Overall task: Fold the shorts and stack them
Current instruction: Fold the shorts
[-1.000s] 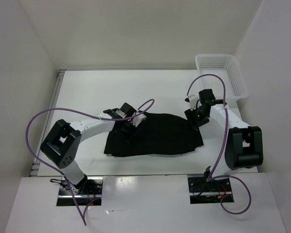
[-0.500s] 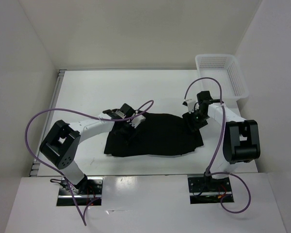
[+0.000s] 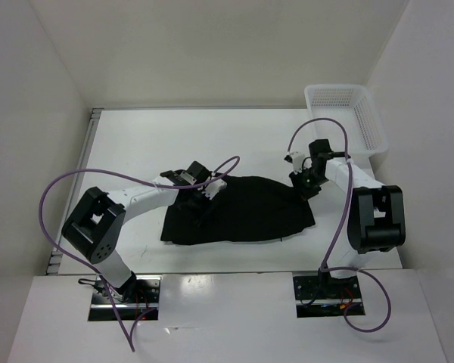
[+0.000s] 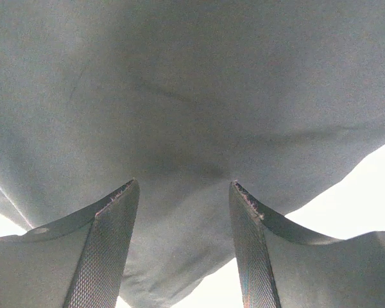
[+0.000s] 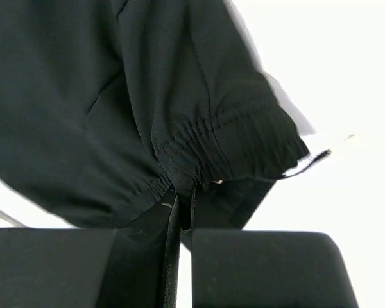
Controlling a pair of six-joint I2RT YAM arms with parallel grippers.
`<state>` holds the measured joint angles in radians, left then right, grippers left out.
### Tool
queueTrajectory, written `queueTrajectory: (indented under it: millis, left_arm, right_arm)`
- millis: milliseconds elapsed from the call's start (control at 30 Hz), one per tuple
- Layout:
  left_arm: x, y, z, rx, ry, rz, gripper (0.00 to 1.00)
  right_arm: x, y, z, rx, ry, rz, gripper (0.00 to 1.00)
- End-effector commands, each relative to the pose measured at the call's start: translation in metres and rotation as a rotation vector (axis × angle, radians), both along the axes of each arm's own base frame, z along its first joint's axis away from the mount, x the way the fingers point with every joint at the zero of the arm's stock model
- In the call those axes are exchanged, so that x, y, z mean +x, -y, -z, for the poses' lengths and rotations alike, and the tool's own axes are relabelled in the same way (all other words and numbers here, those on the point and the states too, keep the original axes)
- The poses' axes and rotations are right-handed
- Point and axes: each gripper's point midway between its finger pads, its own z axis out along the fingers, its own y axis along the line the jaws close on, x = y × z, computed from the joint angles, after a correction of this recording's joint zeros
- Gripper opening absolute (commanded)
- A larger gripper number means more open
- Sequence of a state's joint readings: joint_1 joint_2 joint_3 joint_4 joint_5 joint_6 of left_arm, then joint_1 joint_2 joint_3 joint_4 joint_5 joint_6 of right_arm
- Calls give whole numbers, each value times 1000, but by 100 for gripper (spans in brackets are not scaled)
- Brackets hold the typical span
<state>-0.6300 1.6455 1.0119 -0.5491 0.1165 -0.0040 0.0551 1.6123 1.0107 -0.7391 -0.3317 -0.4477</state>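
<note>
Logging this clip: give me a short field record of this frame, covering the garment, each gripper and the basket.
shorts: black, lying spread on the table between the two arms
left gripper: open, fingers over the cloth towards its left end
right gripper: shut on the shorts, pinching the gathered elastic edge
basket: white mesh, far right corner, apart from the shorts
fold state: cannot tell whether a fold is already made

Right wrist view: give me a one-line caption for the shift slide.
Right end effector shut on the gathered waistband edge of the black shorts, white table beyond.
</note>
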Motion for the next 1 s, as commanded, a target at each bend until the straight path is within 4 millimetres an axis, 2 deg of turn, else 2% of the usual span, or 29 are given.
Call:
queueTrajectory:
  millis: [0,67,167,267,300,367,467,500,533,600,633,700,733,800,833,967]
  left_arm:
    - [3,1,-12,-18,41,4,66]
    - [4,0,-12,-10,47,1,66]
    - [4,0,-12,-10,47,1,66]
    - [2,-4,-8,4,43,-2,66]
    - [2,-4,-8,4,43,-2,66]
    - [4,-2,-9,-2,51,-3,66]
    - [3,-3,-6,5,42,-2,67]
    - [3,-3,-2,11,34,-2,67]
    - [6,-1,-6,4,43,-2,67]
    - [9,0,-6,12,49,-6,67]
    - [11,1,-3,12,49,-6,67]
    - [13,2,-5,7,57,-6,68]
    - [13,2,-2,14,47,-6,68]
    - [20,7,-7,2,63,-6,70]
    - [22,9,-6,3,62,-6,70]
    - [32,16,-8,-9,78,-7,70]
  right_arm:
    - [25,-6,-57,146,125,26,0]
    - [28,-8,-65,178,135,51,0]
    - [29,-2,-65,180,131,86,0]
    - [26,6,-59,178,105,149,0]
    - [34,9,-61,183,131,170,0]
    - [41,23,-49,167,108,289,0]
    - [63,42,-33,85,145,421,37]
    - [66,46,-31,68,148,443,62]
    - [71,51,-33,47,169,453,69]
    - [78,68,-34,-43,199,463,76]
    - [78,72,-34,-66,205,460,80]
    - [73,74,-32,-87,195,412,82]
    - [64,68,-29,-69,161,380,83]
    - [51,58,-21,-53,119,315,83]
    - [39,60,-10,-70,85,309,85]
    - [25,59,9,-97,46,247,85]
